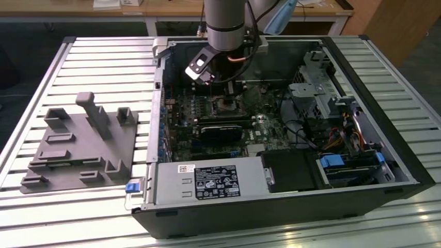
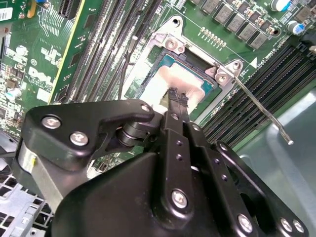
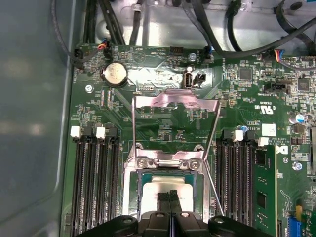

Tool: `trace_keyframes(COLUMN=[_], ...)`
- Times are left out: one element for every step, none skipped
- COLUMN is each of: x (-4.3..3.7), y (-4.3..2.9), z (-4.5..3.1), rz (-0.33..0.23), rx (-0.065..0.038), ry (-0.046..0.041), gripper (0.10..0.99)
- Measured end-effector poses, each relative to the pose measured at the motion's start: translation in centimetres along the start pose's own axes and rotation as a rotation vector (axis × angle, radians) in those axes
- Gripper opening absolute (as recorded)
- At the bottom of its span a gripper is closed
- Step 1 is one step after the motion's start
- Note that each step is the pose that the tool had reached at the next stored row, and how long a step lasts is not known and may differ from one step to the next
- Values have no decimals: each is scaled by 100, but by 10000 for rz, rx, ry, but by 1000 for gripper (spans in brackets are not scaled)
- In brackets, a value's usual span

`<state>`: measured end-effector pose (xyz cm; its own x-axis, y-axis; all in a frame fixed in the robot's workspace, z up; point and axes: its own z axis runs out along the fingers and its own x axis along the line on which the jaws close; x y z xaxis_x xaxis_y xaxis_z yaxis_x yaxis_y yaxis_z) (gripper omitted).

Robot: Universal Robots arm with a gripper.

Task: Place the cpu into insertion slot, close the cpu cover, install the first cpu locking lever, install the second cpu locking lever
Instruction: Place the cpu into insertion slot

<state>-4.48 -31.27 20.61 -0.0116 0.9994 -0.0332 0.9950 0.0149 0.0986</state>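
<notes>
The cpu [image 3: 160, 185], a silvery square chip, lies in the insertion slot [image 3: 139, 190] on the green board; it also shows in the second wrist view [image 2: 163, 81]. My gripper [image 3: 170, 196] is shut, and its narrow black fingertips [image 2: 177, 98] are pressed together just over the chip's top. The cpu cover [image 3: 175, 101], a thin metal frame with a window, stands swung open beyond the slot. One thin locking lever [image 2: 261, 111] sticks out loose beside the slot. In the exterior view the gripper [image 1: 227, 93] hangs inside the case above the slot [image 1: 224, 107].
The open computer case [image 1: 386, 155] lies on a slatted table. A black module [image 1: 220, 132], power supply [image 1: 206, 181] and drive cage [image 1: 324, 88] sit elsewhere in the case. A grey fixture plate [image 1: 76, 150] sits at the exterior view's left. Memory slots [image 3: 94, 182] flank the slot.
</notes>
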Motion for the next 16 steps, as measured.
trace_keyframes(x=[0,0,0,0,0,-1,0,1,1,1,1,1,1,1,0,0], y=[0,-1,-1,-1,-2,-3,-3,-3,-4,-5,-5,-6,-6,-7,-9,-9], z=[4,8,12,18,21,22,25,31,39,47,54,59,63,68,74,74], rz=[113,230,342,464,529,535,535,536,536,536,536,535,535,535,535,535], rx=[4,8,12,16,18,20,18,18,18,18,18,18,18,22,24,23], ry=[-12,-24,-35,-47,-53,-56,-54,-53,-54,-54,-54,-53,-54,-58,-62,-61], gripper=[106,106,106,106,106,106,106,106,106,106,106,106,106,106,106,106])
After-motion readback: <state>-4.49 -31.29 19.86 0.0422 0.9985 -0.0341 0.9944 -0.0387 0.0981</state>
